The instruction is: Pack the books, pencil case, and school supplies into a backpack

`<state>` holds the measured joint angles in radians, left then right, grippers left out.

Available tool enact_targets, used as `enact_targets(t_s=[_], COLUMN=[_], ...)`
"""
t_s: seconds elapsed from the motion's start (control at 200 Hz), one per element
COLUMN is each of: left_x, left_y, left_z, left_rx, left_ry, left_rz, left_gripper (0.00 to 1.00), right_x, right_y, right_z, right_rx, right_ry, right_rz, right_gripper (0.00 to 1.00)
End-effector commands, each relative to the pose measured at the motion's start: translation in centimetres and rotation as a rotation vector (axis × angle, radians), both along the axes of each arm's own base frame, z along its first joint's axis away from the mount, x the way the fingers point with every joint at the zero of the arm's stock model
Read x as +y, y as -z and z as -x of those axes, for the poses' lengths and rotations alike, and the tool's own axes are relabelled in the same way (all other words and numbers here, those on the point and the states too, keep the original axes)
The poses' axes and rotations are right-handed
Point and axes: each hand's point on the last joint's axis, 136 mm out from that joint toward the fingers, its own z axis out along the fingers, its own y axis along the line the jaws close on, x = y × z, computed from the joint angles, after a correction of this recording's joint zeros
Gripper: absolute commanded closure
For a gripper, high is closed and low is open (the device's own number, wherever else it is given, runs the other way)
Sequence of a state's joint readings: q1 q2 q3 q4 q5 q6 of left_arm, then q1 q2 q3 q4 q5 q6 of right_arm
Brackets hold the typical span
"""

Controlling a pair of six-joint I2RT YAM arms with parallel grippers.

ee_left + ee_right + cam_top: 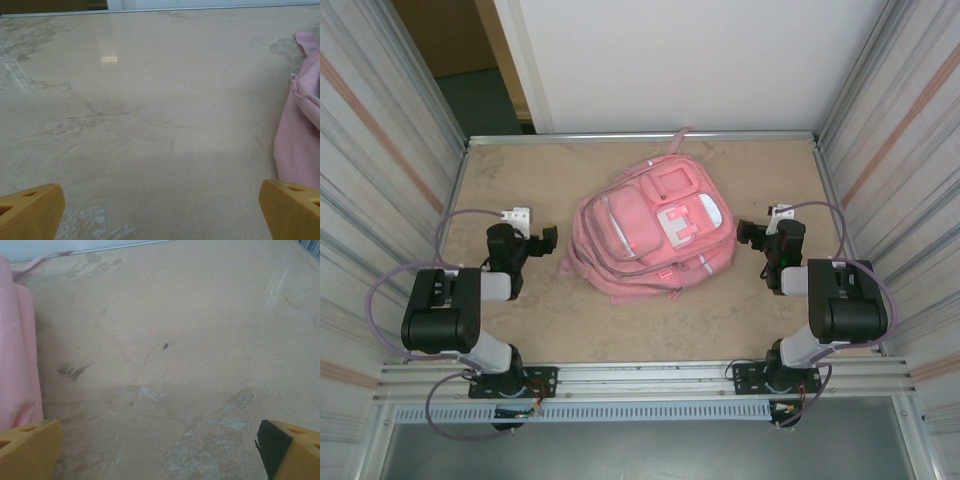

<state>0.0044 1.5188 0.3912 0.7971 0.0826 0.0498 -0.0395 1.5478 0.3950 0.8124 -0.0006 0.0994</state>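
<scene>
Nearest, the left gripper and the right gripper stand wide open, holding nothing. Between them, in the bench middle, lies the backpack: soft, floppy, probably light; better to pinch a fold of it.

Bright, even light from above; white shiny spot on the table far ahead of the left fingers; soft grey shadow just in front of them, & same in front of the right fingers; fingertips look blurry, too close to cam; top pic is sharp & clear.
</scene>
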Motion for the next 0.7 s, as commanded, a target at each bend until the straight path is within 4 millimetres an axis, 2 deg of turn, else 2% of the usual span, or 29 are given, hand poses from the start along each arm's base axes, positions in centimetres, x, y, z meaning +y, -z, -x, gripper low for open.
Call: enact_targets(t_s=[0.0, 0.697], left_x=[0.01, -0.18], left_y=[-0.82, -0.87], left_z=[-0.57, -0.6], left_rx=[-0.02, -0.021], left_ry=[0.002, -0.004], left_rz=[-0.021, -0.045], left_gripper=[0.01, 0.01], right_x=[-0.25, -0.18], right_y=[-0.47, -0.4], right_z=[-0.3, -0.28], right_rx=[-0.008, -0.004], right_ry=[0.005, 0.005], right_rz=[0.012, 0.016], right_gripper=[0.01, 0.01])
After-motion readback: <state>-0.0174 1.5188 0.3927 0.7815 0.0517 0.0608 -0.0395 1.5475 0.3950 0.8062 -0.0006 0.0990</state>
